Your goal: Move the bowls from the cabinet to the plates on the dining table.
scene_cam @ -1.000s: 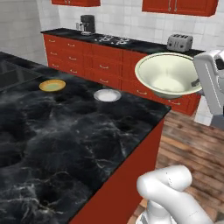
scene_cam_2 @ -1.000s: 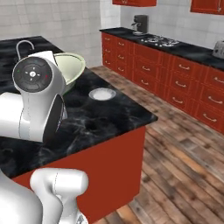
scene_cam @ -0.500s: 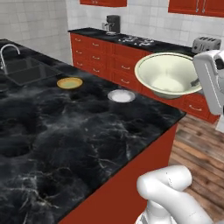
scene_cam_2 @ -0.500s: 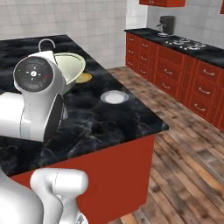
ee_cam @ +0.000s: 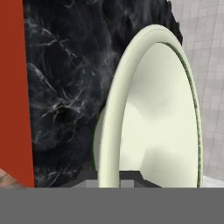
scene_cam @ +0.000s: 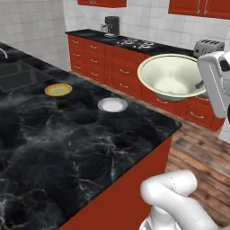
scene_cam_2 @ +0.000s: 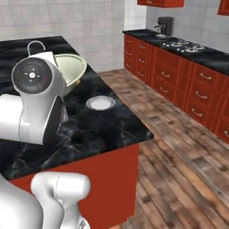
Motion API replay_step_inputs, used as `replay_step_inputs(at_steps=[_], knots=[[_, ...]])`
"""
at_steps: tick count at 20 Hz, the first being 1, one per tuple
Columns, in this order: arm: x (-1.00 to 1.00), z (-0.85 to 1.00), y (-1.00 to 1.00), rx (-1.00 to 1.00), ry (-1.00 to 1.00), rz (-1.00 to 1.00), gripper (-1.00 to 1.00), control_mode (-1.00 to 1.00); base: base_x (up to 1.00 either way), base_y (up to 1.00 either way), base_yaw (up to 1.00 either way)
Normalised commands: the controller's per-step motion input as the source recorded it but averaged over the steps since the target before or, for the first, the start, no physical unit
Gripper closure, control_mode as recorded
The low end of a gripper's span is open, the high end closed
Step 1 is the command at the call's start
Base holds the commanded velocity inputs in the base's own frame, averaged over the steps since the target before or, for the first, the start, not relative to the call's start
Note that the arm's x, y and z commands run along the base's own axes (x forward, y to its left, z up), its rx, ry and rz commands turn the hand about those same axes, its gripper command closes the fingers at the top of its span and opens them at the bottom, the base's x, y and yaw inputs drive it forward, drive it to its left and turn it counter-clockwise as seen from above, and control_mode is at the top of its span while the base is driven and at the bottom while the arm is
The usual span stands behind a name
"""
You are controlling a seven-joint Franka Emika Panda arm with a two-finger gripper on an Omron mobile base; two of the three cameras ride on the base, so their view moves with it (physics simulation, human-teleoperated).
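The cream bowl (scene_cam: 173,75) sits at the upper right of the left base view, held in the air above the far corner of the tabletop (scene_cam: 63,134), tilted so its hollow faces the camera. The fingers (scene_cam: 199,84) are clenched on its rim at the bowl's right edge, next to the white hand at the frame's right side. In the hand view the bowl (ee_cam: 153,113) runs edge-on through the middle of the frame, and the two dark fingers (ee_cam: 129,176) pinch its wall at the bottom centre, one on each side of the rim. In the right base view the bowl (scene_cam_2: 69,71) shows at the upper left, partly behind the arm's round joint.

On the tabletop, the grey plate (scene_cam: 112,105) lies at centre frame in the left base view, below and left of the bowl. The orange plate (scene_cam: 58,90) lies further left, well apart from it. Both plates are bare. The grey plate (scene_cam_2: 100,103) also shows at centre left of the right base view, near the tabletop's (scene_cam_2: 107,129) edge.
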Motion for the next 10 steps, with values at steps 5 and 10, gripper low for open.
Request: replay_step_inputs(at_steps=[5, 10], knots=[[0.00, 0.00, 0.00, 0.00, 0.00, 0.00, 1.00, 1.00, 0.25, -0.57, 0.06], [0.00, 0.00, 0.00, 0.00, 0.00, 0.00, 1.00, 1.00, 0.28, -0.48, 0.07]])
